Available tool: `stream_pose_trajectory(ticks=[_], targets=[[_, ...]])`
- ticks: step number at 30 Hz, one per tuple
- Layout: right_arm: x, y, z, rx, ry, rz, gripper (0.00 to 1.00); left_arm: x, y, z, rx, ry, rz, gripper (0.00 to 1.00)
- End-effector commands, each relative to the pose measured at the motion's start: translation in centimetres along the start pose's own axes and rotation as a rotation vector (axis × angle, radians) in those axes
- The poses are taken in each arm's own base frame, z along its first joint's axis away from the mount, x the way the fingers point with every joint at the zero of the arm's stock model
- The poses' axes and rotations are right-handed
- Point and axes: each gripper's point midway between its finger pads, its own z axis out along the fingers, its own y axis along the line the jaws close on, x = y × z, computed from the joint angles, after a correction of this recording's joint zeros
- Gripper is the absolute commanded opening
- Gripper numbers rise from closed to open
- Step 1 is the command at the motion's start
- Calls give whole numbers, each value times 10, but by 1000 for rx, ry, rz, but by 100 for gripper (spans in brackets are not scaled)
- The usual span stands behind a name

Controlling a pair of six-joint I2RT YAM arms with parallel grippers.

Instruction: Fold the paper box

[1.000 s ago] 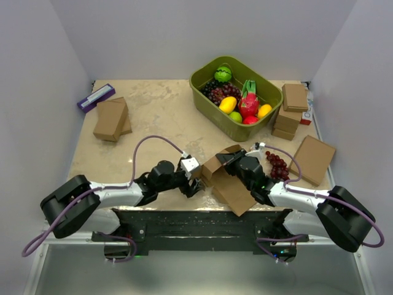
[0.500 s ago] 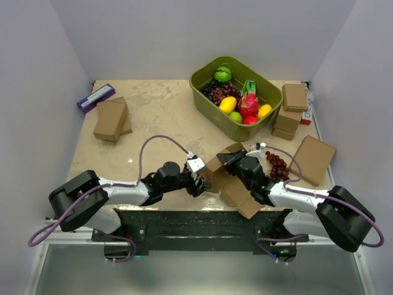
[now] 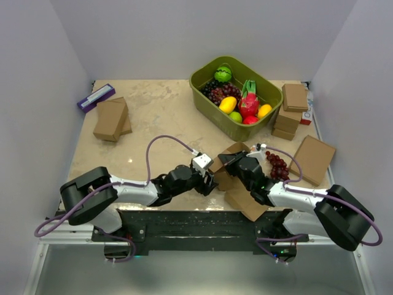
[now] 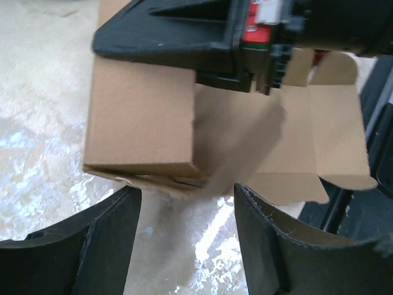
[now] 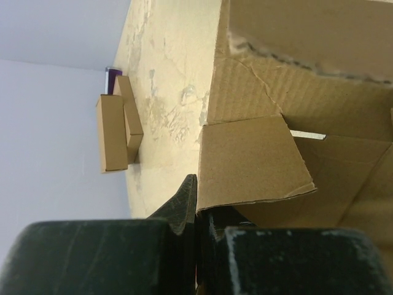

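Pinching a flap of the paper box [image 5: 258,160], your right gripper [image 5: 195,184] has its fingers pressed together on the cardboard edge. Your left gripper [image 4: 186,193] is spread wide, fingers low on either side, with the box's folded corner just ahead of them. You can't tell from the wrist view whether they touch it.

Both arms reach inward from their bases and the wrists meet near the table's front centre. The box sits half-folded between them. One side is doubled over and the other panel lies open and flat, with its near flap at the front edge.

The table [image 3: 159,117] is mottled tan, with plain pale walls on three sides. A green bin [image 3: 230,128] of fruit sits at back right, with loose grapes [image 3: 276,165] beside the right arm. Stacked brown boxes [image 3: 293,98] and a larger flat box [image 3: 313,158] are on the right. Two more boxes [image 3: 110,118] and a purple item [image 3: 95,97] are on the left.

From above, both sets of fingertips are hidden by wrists and cardboard. The right wrist view crops most of the box.
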Motion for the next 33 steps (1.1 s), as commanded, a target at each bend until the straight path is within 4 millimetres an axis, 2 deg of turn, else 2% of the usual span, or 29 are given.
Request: stream_pose_trajectory(ticks=[1, 3, 6, 10, 14, 16, 17, 18, 23, 27, 31, 33], targets=[[-3, -14, -2, 32, -24, -18, 0, -15, 14, 7, -129, -61, -87, 66], [-3, -16, -2, 37, -28, -19, 0, -11, 16, 8, -142, -54, -101, 66], [-6, -16, -3, 39, -40, -2, 0, -6, 14, 11, -143, -44, -119, 72], [-10, -15, -5, 47, -56, 12, 0, -9, 8, 8, -142, -78, -152, 76], [-16, -17, -9, 42, -79, 28, 0, -13, 6, 5, -130, -122, -178, 78], [-19, -7, -12, -15, -88, 53, 0, -13, 1, 5, -112, -133, -167, 77], [-19, -15, -15, -18, -90, 57, 0, -14, 2, 7, -122, -134, -152, 76], [-18, -14, -17, -34, -88, 66, 0, -11, 4, 8, -140, -118, -127, 76], [-19, 1, -18, -95, -88, 71, 0, -11, 17, 2, -212, -106, -72, 74], [-18, 15, -16, -134, -88, 100, 0, -23, 18, -7, -222, -120, -23, 74], [-10, 31, -13, -182, -71, 140, 0, -28, 25, -16, -252, -122, 8, 74], [-4, 32, -6, -178, -58, 144, 0, -30, 30, -23, -266, -128, 27, 74]])
